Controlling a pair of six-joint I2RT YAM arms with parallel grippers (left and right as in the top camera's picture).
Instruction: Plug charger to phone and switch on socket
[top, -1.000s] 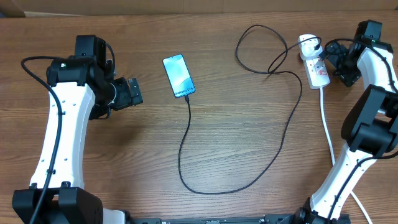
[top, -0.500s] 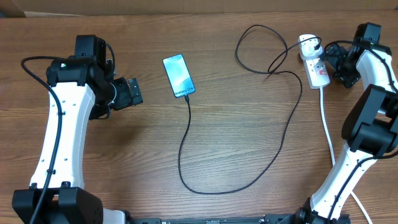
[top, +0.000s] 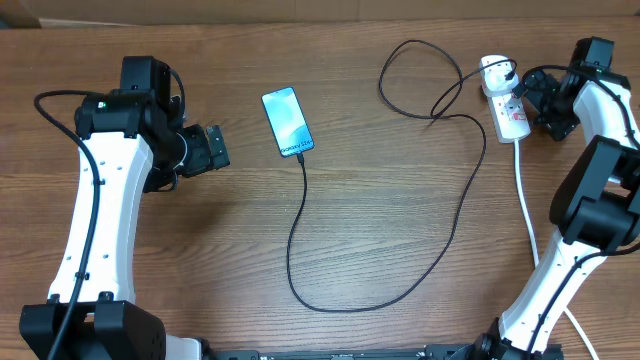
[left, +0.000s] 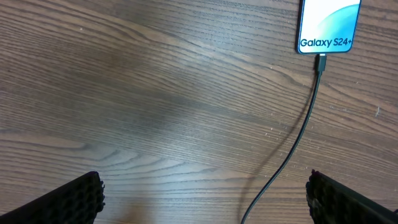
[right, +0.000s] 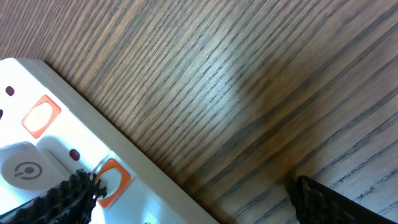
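The phone (top: 287, 122) lies screen up on the wooden table, and in the left wrist view (left: 328, 25) it reads "Galaxy S24+". The charger's black cable (top: 300, 250) is plugged into its lower end (left: 320, 62) and loops across to the white adapter (top: 494, 70) on the white socket strip (top: 508, 108). My left gripper (top: 212, 150) is open and empty, left of the phone. My right gripper (top: 535, 100) is open at the strip's right edge; one fingertip is over an orange-framed switch (right: 111, 180), the other over bare table.
The thick white cord (top: 525, 205) runs from the strip down the right side past the right arm's base. The black cable makes a wide loop in the table's middle and another loop (top: 415, 80) near the back.
The right gripper has shifted slightly toward the strip. The left arm, phone and cable have not moved.
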